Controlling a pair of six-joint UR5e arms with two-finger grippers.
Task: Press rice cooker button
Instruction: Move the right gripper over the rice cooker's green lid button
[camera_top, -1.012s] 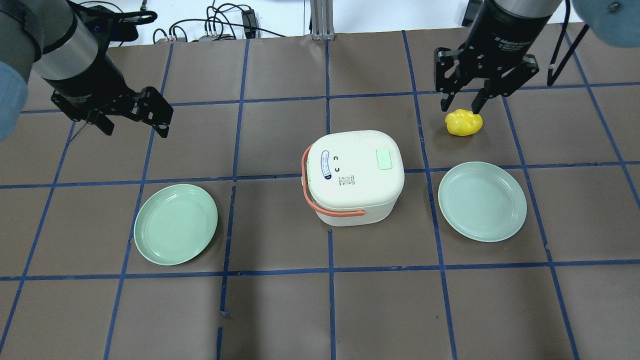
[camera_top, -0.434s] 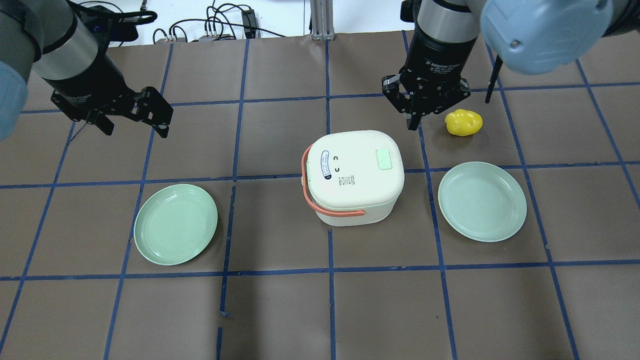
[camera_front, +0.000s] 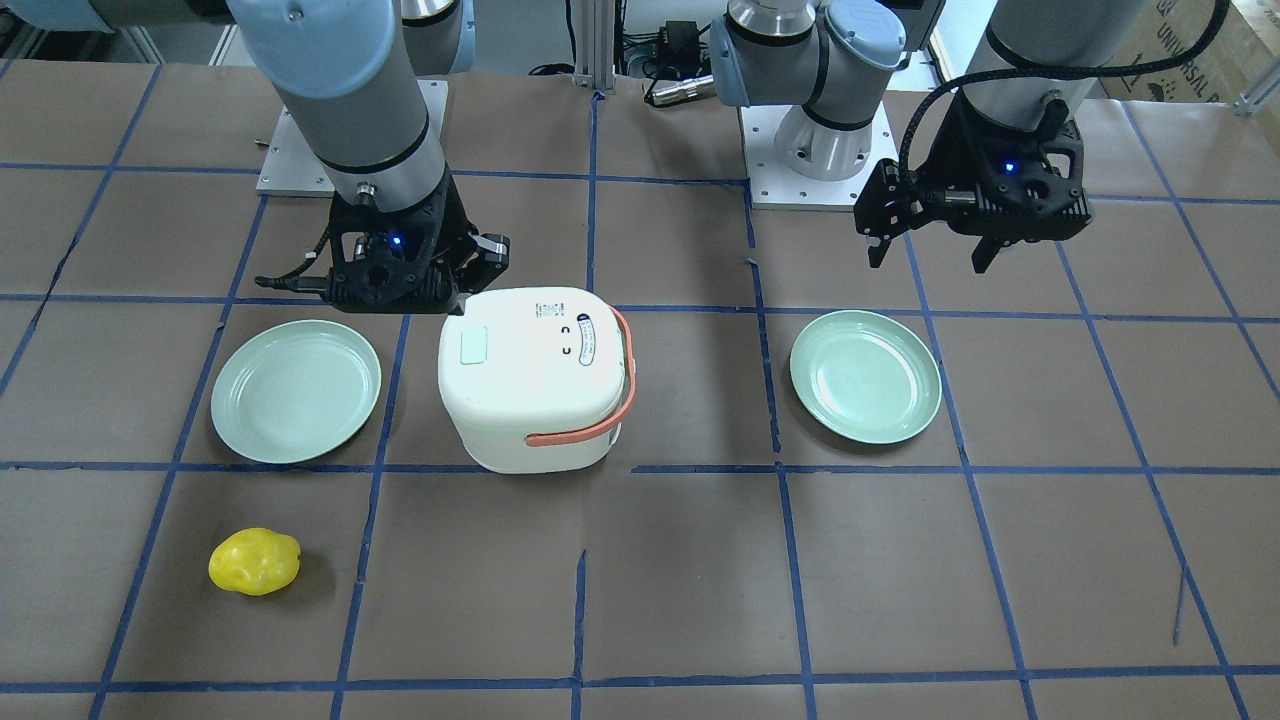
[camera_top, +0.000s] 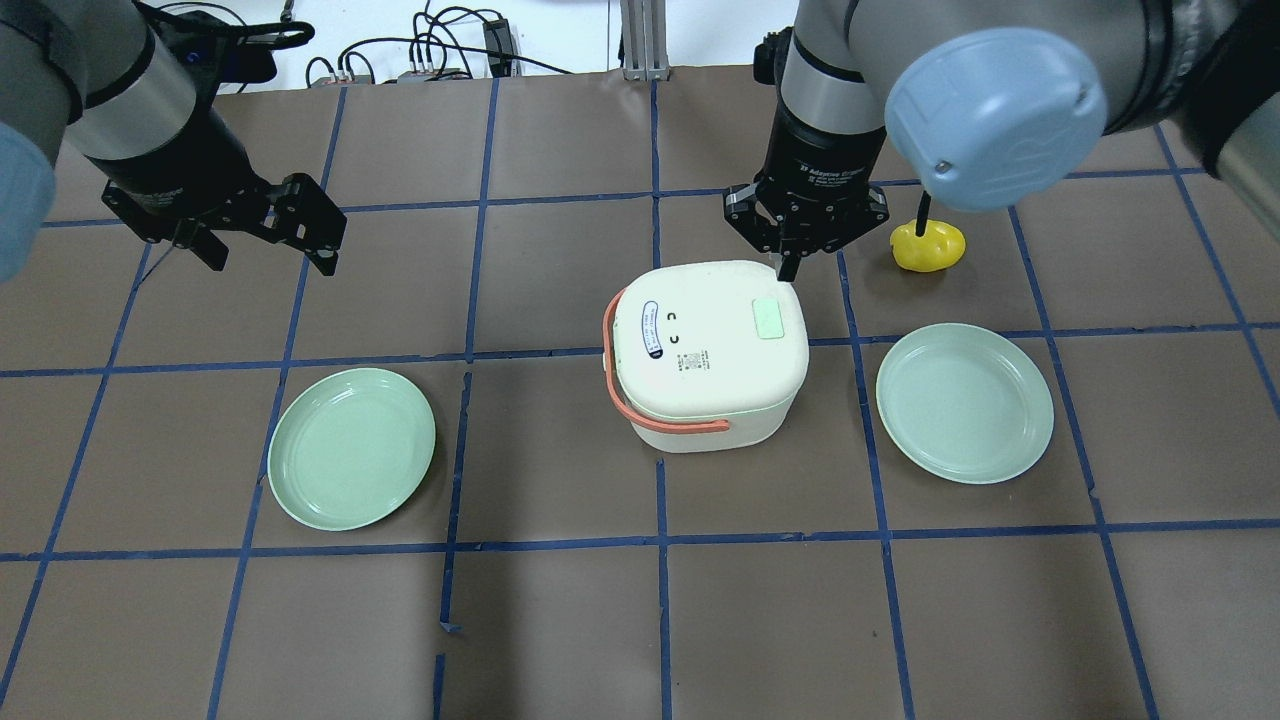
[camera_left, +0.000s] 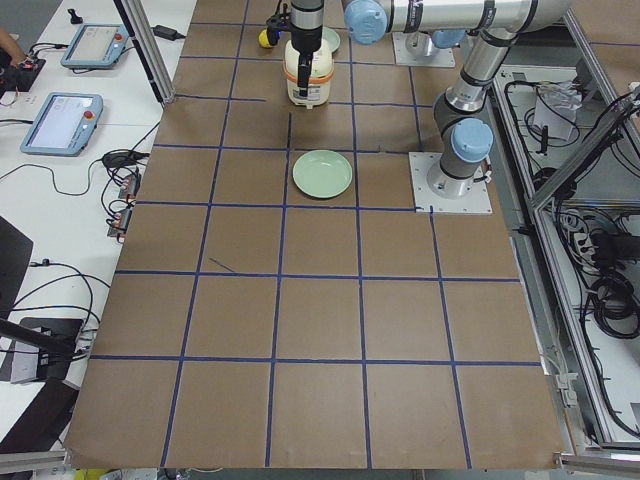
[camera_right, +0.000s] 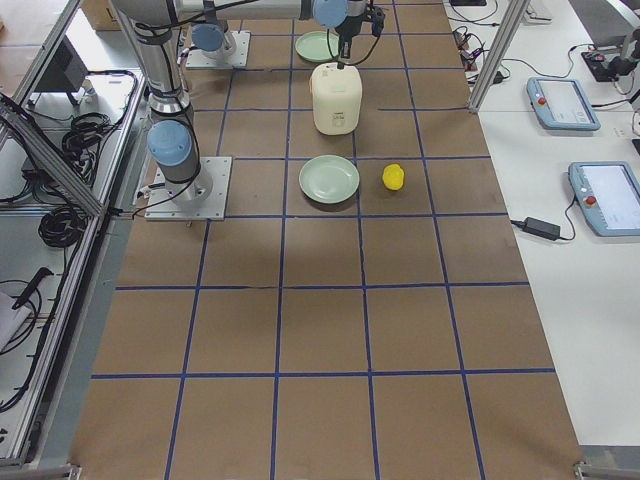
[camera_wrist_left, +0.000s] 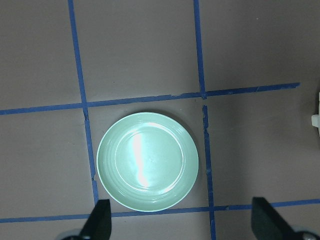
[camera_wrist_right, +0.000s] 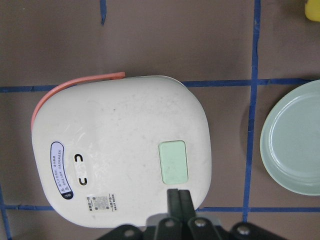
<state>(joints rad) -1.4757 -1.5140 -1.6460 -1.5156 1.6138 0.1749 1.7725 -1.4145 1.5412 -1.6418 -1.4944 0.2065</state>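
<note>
A cream rice cooker (camera_top: 705, 350) with an orange handle stands mid-table; it also shows in the front view (camera_front: 530, 370) and the right wrist view (camera_wrist_right: 120, 150). Its pale green button (camera_top: 769, 319) sits on the lid, near the right side (camera_wrist_right: 173, 161) (camera_front: 472, 345). My right gripper (camera_top: 790, 265) is shut and empty, fingers pressed together, just above the lid's far edge, a little short of the button (camera_wrist_right: 178, 197). My left gripper (camera_top: 272, 258) is open and empty, hovering far to the left (camera_front: 928, 258) (camera_wrist_left: 182, 225).
Two green plates lie beside the cooker, one on the left (camera_top: 351, 447) (camera_wrist_left: 147, 161) and one on the right (camera_top: 964, 402) (camera_wrist_right: 295, 140). A yellow lumpy object (camera_top: 930, 248) (camera_front: 254, 561) lies at the far right, just past my right arm.
My right gripper has come down, shut its fingers and moved left to the cooker's far edge by the button. The left arm has not moved.
</note>
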